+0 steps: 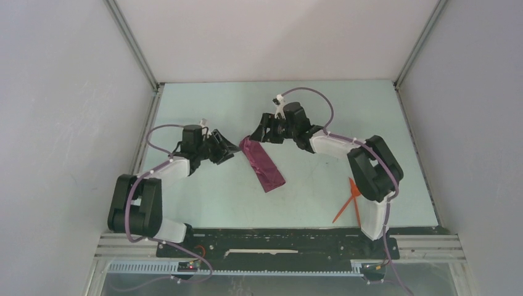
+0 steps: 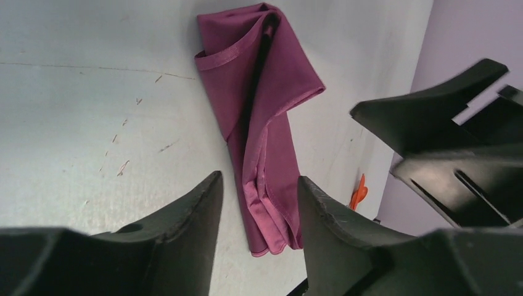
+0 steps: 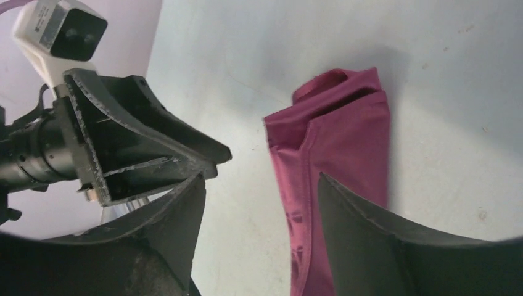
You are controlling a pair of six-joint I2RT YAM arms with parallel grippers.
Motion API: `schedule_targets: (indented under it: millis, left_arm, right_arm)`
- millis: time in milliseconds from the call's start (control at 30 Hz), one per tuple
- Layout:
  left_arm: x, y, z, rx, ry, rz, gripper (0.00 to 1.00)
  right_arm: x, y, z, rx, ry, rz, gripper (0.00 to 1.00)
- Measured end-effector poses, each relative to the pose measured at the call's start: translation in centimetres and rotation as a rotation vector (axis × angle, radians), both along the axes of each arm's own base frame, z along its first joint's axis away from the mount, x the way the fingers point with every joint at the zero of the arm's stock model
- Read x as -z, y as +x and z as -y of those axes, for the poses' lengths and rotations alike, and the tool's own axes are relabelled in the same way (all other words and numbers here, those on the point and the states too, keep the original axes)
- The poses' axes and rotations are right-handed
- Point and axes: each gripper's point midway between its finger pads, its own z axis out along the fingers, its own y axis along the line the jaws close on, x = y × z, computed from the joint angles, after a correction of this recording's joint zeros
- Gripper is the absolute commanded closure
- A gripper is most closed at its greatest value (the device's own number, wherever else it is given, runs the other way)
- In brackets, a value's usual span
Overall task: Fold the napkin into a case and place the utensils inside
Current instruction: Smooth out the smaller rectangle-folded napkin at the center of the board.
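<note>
The plum-purple napkin (image 1: 264,165) lies folded into a narrow strip, a flat case shape, running diagonally across the table's middle. My left gripper (image 1: 230,152) hovers open just left of its far end. My right gripper (image 1: 252,136) hangs open right above that same end. In the left wrist view the napkin (image 2: 265,92) shows loose folded layers, and my left gripper (image 2: 259,179) holds nothing. In the right wrist view the napkin (image 3: 345,142) lies under the right finger of my right gripper (image 3: 260,177), which is empty. The two orange utensils (image 1: 347,205) lie crossed near the right arm's base, and one tip (image 2: 358,192) shows in the left wrist view.
Grey walls close in the pale table (image 1: 203,203) on the left, back and right. The right arm's elbow (image 1: 373,169) stands over the top of the utensils. The black base rail (image 1: 277,243) runs along the near edge.
</note>
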Motion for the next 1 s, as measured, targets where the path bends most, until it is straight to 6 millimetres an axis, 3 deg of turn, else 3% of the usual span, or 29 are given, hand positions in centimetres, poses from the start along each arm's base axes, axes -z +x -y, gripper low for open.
schedule_targets:
  millis: [100,167,300,367,467,600,733,867,1000]
  left_arm:
    - [1.1,-0.1,0.7,0.016,-0.021,-0.038,0.5]
    - [1.9,-0.2,1.5,0.032,-0.031,-0.063,0.38]
    - [2.1,0.4,3.1,0.063,-0.053,-0.079,0.34]
    - [1.8,0.7,3.5,0.07,-0.046,-0.07,0.25]
    - [1.3,1.6,3.7,0.062,0.009,-0.046,0.22]
    - [0.9,2.4,3.8,0.049,0.094,-0.022,0.22]
    - [0.3,3.6,4.3,0.053,0.199,-0.016,0.29]
    - [0.1,5.6,5.2,0.064,0.283,-0.009,0.37]
    - [1.6,5.5,4.7,0.067,0.342,-0.048,0.45]
  right_arm:
    - [2.4,0.7,0.0,0.018,0.015,-0.067,0.39]
    - [3.2,0.9,-0.1,0.021,0.027,-0.094,0.38]
    - [3.7,0.7,0.0,0.006,0.03,-0.114,0.34]
    - [3.9,0.0,0.1,-0.008,0.023,-0.119,0.32]
    - [4.8,-2.4,1.0,-0.04,0.0,-0.162,0.32]
    - [5.2,-5.3,1.9,-0.083,-0.014,-0.2,0.33]
    - [5.4,-7.7,2.7,-0.126,-0.038,-0.199,0.38]
    - [5.1,-9.1,2.2,-0.186,-0.042,-0.17,0.44]
    - [5.3,-10.6,1.4,-0.246,-0.05,-0.156,0.46]
